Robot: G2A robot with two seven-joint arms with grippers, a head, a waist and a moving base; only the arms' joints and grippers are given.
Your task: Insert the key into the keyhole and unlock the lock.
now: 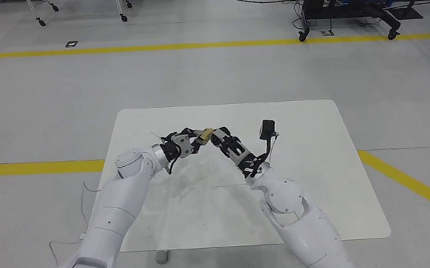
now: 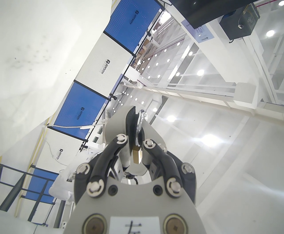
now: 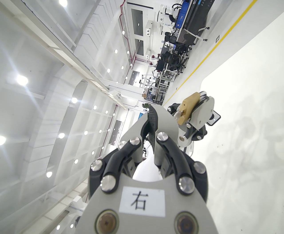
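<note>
White tabletop [image 1: 315,202] on a workshop floor; both arms meet above its middle.

**Findings, near to far**
1. The left hand [image 2: 136,124] is closed on the lock [image 2: 137,155]. The silver shackle [image 2: 142,118] is pinched between the pads [image 2: 131,124], and the brass body lies back toward the wrist. The lock is held in the air above the tabletop, not resting on it.
2. The right hand [image 3: 153,120] has its pads drawn together with no gap visible. No key blade can be made out, so I cannot tell whether it pinches a key. In the top view its tip sits just beside the lock, at the lock's 4 o'clock.
3. A black device [image 1: 268,128] is mounted on the right arm's wrist, above the tabletop, with a thin cable [image 1: 275,146] trailing from it.
4. A yellow line [image 1: 195,44] crosses the floor at 12 o'clock, well beyond the tabletop.

**Step in hand (judgement)**
The key is being presented to the keyhole, and insertion is not evident. The keyhole face is hidden. The next move calls for fine alignment with the lock's base and a straight push. A twist follows, with the left hand holding firm against the turn.

**Count**
- Hands: two.
- Lock: one.
- Key: none confirmed.
- Black device: one.
</note>
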